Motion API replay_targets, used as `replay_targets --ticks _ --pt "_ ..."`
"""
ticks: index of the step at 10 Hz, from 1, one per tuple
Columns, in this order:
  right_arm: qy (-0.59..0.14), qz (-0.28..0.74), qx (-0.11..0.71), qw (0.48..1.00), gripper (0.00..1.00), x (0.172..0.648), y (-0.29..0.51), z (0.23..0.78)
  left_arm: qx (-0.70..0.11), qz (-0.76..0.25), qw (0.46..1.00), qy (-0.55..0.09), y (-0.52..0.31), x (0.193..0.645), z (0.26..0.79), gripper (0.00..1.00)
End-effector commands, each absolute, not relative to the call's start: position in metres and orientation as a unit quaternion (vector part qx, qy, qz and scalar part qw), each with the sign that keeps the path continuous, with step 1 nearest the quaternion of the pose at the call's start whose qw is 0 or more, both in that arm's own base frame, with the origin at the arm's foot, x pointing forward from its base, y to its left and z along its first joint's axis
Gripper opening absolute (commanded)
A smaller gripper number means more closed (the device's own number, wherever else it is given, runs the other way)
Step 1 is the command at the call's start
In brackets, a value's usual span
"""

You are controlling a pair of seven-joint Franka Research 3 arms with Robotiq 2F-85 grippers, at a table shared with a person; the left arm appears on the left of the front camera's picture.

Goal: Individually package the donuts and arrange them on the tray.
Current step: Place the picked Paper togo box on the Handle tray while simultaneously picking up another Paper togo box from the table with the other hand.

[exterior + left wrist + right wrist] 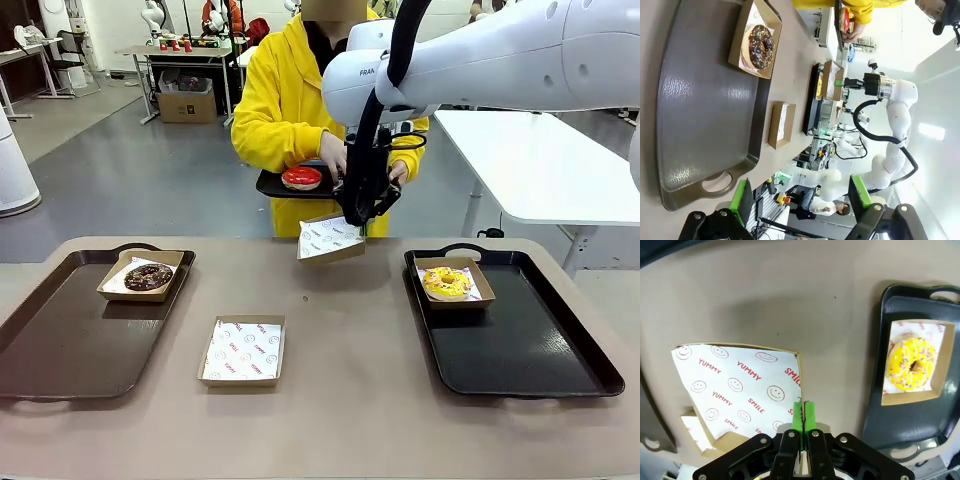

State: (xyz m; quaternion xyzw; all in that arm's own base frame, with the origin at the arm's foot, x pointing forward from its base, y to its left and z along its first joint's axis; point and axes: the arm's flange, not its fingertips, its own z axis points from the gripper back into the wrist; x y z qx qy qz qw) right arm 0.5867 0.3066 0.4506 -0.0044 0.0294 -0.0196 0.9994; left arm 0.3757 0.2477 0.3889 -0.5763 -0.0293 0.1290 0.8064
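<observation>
My right gripper (353,220) is shut on the rim of a paper-lined cardboard box (331,239) and holds it tilted in the air over the table's far edge. The right wrist view has that gripper (802,411) pinching the box (735,385) by its corner. Just behind it, a person in yellow holds a small black tray (275,187) with a red donut (301,178). A yellow donut (447,282) (912,365) lies boxed on the right tray (530,350). A sprinkled chocolate donut (148,277) (761,46) lies boxed on the left tray (70,340). My left gripper (800,200) stands open off to the side of that tray (705,110).
An empty paper-lined box (243,350) (781,125) lies on the table between the two trays. The right arm spans the upper right of the front view. A white table (540,170) stands behind at the right.
</observation>
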Motion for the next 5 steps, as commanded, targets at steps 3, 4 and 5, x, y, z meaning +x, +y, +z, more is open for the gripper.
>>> replay_targets --ticks 3,4,5 --pt "0.032 -0.031 0.003 0.999 0.0 0.5854 0.3046 0.4532 -0.58 0.127 0.804 -0.033 0.2488 0.3725 0.3933 1.0" --pt "0.032 -0.031 0.003 0.999 0.0 0.5854 0.3046 0.4532 -0.58 0.127 0.804 -0.033 0.2488 0.3725 0.3933 1.0" --pt "0.032 -0.031 0.003 0.999 0.0 0.5854 0.3046 0.4532 -0.58 0.127 0.804 -0.033 0.2488 0.3725 0.3933 1.0"
